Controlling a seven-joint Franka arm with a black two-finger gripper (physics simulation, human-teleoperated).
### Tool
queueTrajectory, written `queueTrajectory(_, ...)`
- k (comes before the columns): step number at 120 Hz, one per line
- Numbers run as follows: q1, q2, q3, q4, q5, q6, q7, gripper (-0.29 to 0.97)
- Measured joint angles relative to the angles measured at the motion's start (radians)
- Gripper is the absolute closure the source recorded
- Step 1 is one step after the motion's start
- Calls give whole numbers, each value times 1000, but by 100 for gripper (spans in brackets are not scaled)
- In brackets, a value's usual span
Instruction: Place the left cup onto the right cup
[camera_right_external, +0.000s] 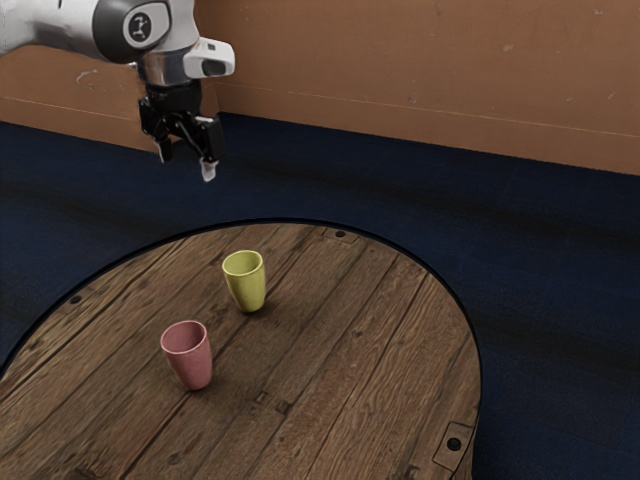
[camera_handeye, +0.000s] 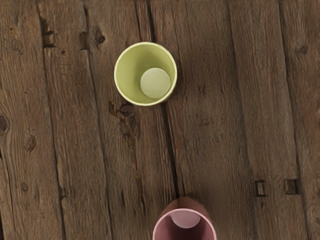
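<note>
A pink cup (camera_right_external: 187, 353) stands upright on the round wooden table (camera_right_external: 340, 370), toward the exterior view's left and front. A yellow-green cup (camera_right_external: 245, 280) stands upright a little behind it and to its right, the two apart. My gripper (camera_right_external: 186, 159) hangs high above the table's back edge, well above both cups, open with nothing between its fingers. From above, the wrist view looks straight down into the yellow-green cup (camera_handeye: 145, 73) and catches the pink cup's (camera_handeye: 184, 224) rim.
The table's planks carry knots and small metal fittings (camera_handeye: 274, 187). Dark blue floor (camera_right_external: 520, 250) surrounds the table, and a brown wall (camera_right_external: 420, 70) runs along the back.
</note>
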Motion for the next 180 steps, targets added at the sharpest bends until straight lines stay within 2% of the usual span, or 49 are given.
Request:
queueTrajectory(24,3,14,1,-4,-41,-1,-1,0)
queueTrajectory(58,18,61,8,-43,-59,9,-3,0)
queueTrajectory(83,17,82,9,-190,-66,110,-13,0)
queueTrajectory(108,18,111,8,-265,-75,213,-22,0)
queueTrajectory(118,21,155,8,-245,-76,237,-24,0)
queueTrajectory(153,36,356,0,18,-86,265,-26,0)
queueTrajectory(180,57,415,-10,44,-117,273,-27,0)
